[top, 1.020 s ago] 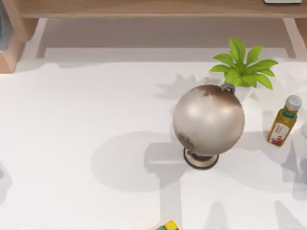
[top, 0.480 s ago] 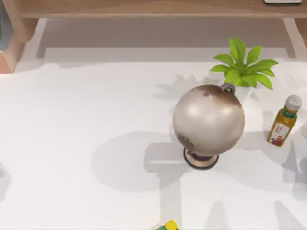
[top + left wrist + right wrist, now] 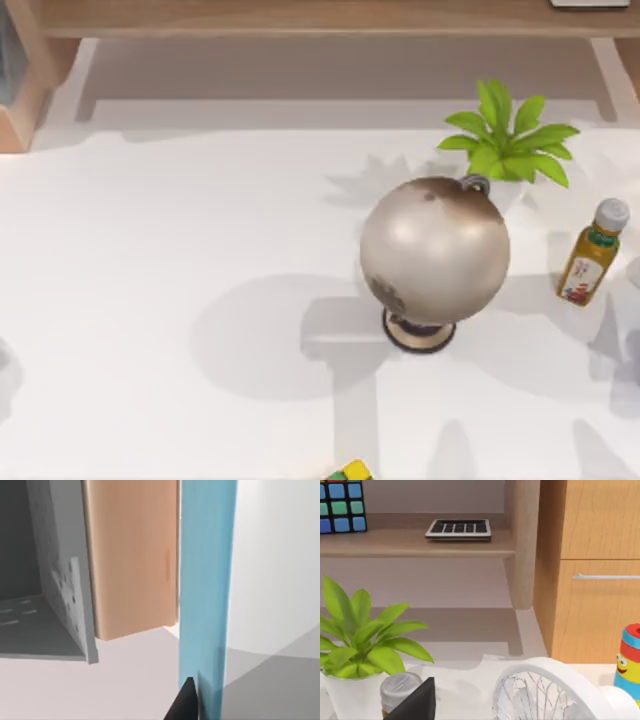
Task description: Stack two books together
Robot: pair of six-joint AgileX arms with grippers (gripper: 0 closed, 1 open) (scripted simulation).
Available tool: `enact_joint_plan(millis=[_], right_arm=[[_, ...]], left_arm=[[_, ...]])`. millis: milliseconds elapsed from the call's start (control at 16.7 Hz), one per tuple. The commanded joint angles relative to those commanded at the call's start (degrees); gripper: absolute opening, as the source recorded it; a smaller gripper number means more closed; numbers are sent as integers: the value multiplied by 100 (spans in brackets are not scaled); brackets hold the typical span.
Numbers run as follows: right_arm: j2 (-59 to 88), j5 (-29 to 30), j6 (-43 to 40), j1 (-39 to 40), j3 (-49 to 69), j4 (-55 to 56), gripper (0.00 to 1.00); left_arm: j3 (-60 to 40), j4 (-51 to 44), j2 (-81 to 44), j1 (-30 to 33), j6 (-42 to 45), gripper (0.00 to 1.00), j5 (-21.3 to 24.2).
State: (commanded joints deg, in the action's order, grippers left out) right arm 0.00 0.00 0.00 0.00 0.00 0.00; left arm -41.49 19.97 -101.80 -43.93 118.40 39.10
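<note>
In the left wrist view a tall, thin light-blue slab [image 3: 206,580] stands upright, likely a book on edge; I cannot be sure. It rises beside a wooden panel [image 3: 132,555]. A dark tip of my left gripper [image 3: 185,702] shows right at the slab's foot. A dark tip of my right gripper [image 3: 417,702] shows in the right wrist view, close to a bottle cap [image 3: 400,690] and a potted plant [image 3: 365,635]. A bluish sliver [image 3: 5,60] sits by the wooden shelf at the top view's far left.
On the white table [image 3: 150,250] a pale globe [image 3: 435,250] stands right of centre, with a potted plant [image 3: 510,140] behind it and an oil bottle [image 3: 592,255] at the right. A coloured cube [image 3: 350,472] pokes in at the front edge. A white fan [image 3: 545,690] and a wooden cabinet [image 3: 600,580] are near the right arm.
Faint shadows at the table's left and right edges have shifted slightly. The globe, plant and bottle have not moved.
</note>
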Motion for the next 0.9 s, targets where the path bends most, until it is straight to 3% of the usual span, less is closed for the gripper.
enact_joint_plan(millis=[540, 900], right_arm=[[0, 0, 0, 0, 0, 0, 100], [0, 0, 0, 0, 0, 0, 100]], left_arm=[[0, 0, 0, 0, 0, 98, 0], [0, 0, 0, 0, 0, 100, 0]])
